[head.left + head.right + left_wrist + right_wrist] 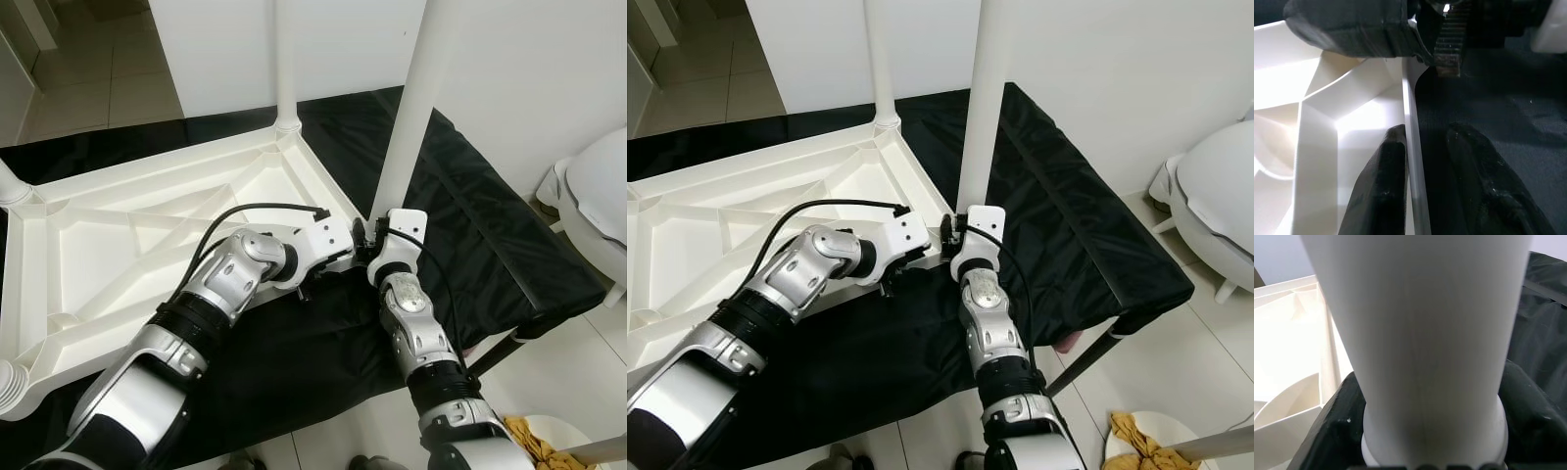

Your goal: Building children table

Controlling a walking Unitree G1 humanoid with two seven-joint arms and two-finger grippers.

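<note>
A white plastic table top (147, 255) lies upside down on a black cloth (490, 245). One leg (284, 59) stands in its far corner. A second white leg (416, 98) rises at the near right corner. My right gripper (377, 227) is shut on the base of this leg, with a black finger (1332, 431) on each side of it. My left gripper (355, 245) is right beside it at the same corner. It straddles the table top's thin rim (1409, 122), one finger (1383, 186) inside and the other outside, and is shut on it.
Stubs of two more legs (10, 186) show at the table top's left corners. A white rounded fixture (598, 196) stands on the tiled floor to the right. A yellow rag in a white bowl (534, 441) lies near the cloth-covered stand's metal leg (495, 352). A white wall is behind.
</note>
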